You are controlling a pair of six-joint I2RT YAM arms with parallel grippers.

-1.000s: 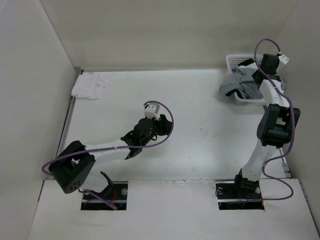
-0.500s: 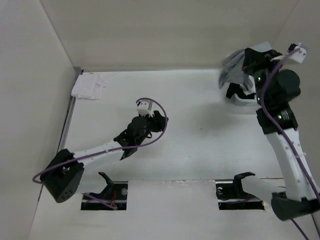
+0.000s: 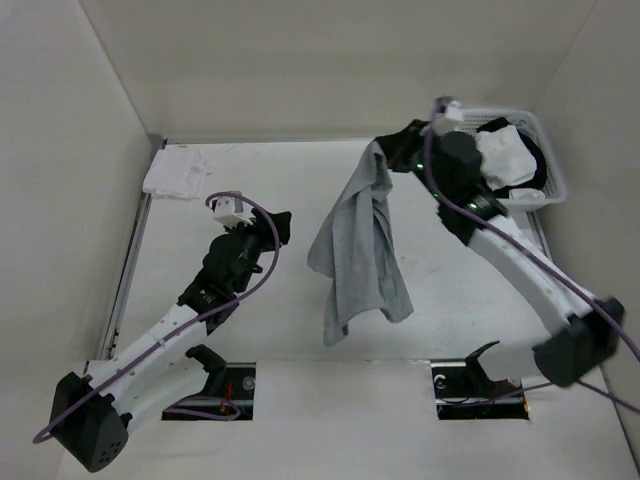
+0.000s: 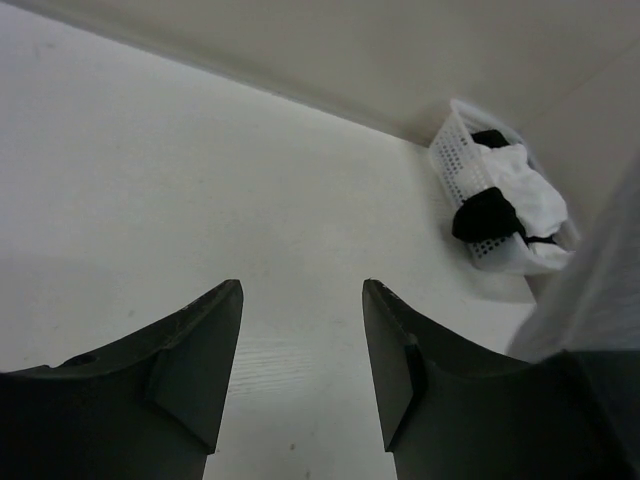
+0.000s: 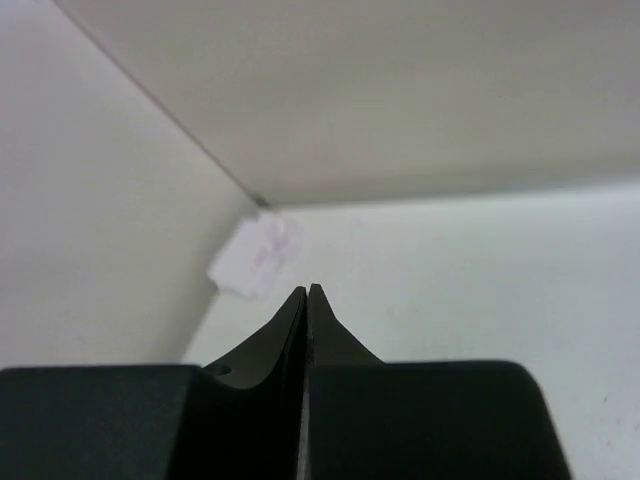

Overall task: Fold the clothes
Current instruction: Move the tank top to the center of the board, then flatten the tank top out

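Observation:
The clothes (image 3: 360, 250), one plain grey garment, hang in the air over the middle of the table. Their top corner is bunched at my right gripper (image 3: 385, 155), which is shut on it. In the right wrist view the fingertips (image 5: 303, 300) are pressed together and the hanging fabric is hidden below them. My left gripper (image 3: 282, 225) stands open left of the garment, apart from it, with nothing between its fingers (image 4: 205, 340). A grey blur of the clothes (image 4: 600, 290) fills the right edge of the left wrist view.
A white basket (image 3: 548, 165) at the back right holds white and black garments (image 3: 505, 155); the left wrist view shows this basket (image 4: 455, 165) too. A small white folded cloth (image 3: 180, 170) lies at the back left, also visible in the right wrist view as the cloth (image 5: 255, 258).
My right arm has swung left from the basket, drawing the grey garment out and up so it hangs over the table. My left arm has pulled back to the left, still open.

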